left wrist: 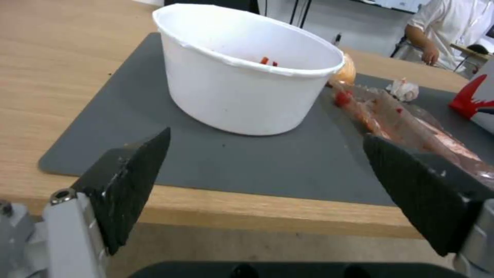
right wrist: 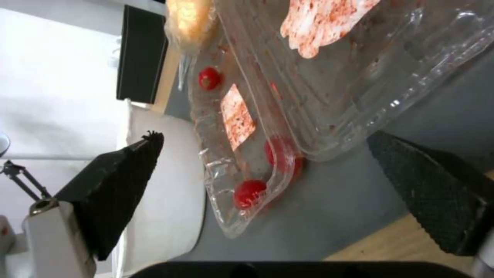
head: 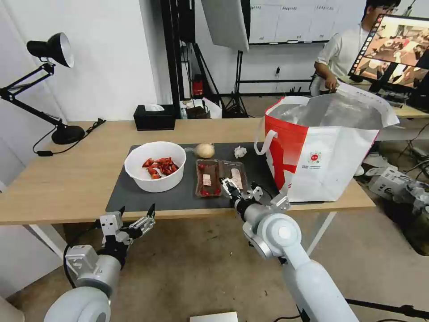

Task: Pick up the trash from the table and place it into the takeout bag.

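One table [head: 67,179] carried one dark grey mat [head: 178,197]. On the mat lay four pieces of trash: one white bowl [head: 155,166] of red scraps, one clear hinged tray [head: 213,178], one beige wrapped lump [head: 205,150] and one crumpled tissue [head: 240,152]. There was one takeout bag [head: 326,161], one black tissue box [head: 154,118] and one desk lamp [head: 53,89]. Two pincers, left [head: 136,210] and right [head: 230,184], were present.
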Motion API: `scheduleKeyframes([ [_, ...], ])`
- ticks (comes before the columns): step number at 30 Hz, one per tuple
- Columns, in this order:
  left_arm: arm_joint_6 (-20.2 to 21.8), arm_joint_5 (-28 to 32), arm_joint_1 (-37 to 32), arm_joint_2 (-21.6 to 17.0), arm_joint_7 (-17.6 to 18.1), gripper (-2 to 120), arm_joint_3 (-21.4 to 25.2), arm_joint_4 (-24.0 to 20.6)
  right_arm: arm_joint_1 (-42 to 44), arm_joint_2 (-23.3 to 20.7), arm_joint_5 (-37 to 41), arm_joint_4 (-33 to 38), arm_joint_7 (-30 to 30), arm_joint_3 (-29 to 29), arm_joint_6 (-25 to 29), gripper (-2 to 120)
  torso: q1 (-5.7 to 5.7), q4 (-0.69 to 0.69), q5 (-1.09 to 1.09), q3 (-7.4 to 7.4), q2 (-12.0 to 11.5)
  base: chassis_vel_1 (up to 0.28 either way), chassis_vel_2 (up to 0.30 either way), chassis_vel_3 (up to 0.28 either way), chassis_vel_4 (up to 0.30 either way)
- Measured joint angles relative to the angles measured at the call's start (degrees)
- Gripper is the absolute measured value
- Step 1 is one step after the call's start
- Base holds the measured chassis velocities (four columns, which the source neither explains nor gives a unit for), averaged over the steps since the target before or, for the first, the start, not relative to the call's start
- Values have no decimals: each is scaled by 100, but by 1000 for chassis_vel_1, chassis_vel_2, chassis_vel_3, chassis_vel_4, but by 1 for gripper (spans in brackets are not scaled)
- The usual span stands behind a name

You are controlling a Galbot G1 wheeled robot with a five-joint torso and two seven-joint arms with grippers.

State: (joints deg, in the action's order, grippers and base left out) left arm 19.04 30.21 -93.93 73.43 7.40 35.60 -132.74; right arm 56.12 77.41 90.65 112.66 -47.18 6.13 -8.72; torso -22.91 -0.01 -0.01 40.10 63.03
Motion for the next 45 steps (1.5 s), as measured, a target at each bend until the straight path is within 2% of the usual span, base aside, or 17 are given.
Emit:
scheduleKeyframes([
  [8, 0, 3, -62, 0, 1, 100, 27, -43, -59, 89, -21, -120, -24, 12, 11, 100, 1, -1, 0, -1, 2, 0, 0, 0, 0],
  [14, 0, -2, -83, 2, 1, 100, 27, -66, -69, 88, -123, -193, 206, 17, 105, 100, 0, 2, 2, 1, 0, 0, 0, 0, 0],
  [27, -6, -19, -147, 5, 4, 100, 39, -126, -79, -173, -1026, -139, 1014, -82, 245, 100, -2, 1, 1, 2, -2, 0, 0, 0, 0],
  [30, -15, -21, -175, 12, 5, 100, 49, -146, -85, -279, -1597, -190, 1397, -175, 227, 100, -1, 1, 1, 1, -2, 0, 0, 0, 0],
  [38, -38, -28, -224, 22, 6, 100, 72, -177, -155, -361, -2462, -299, 1962, -421, 219, 100, -1, 1, 1, 1, -1, 0, 0, 0, 0],
  [45, -62, -60, -270, 23, 7, 100, 83, -201, -389, -330, -2459, -407, 2172, -736, 5, 100, -1, 1, 0, 1, -1, 0, 0, 0, 0],
])
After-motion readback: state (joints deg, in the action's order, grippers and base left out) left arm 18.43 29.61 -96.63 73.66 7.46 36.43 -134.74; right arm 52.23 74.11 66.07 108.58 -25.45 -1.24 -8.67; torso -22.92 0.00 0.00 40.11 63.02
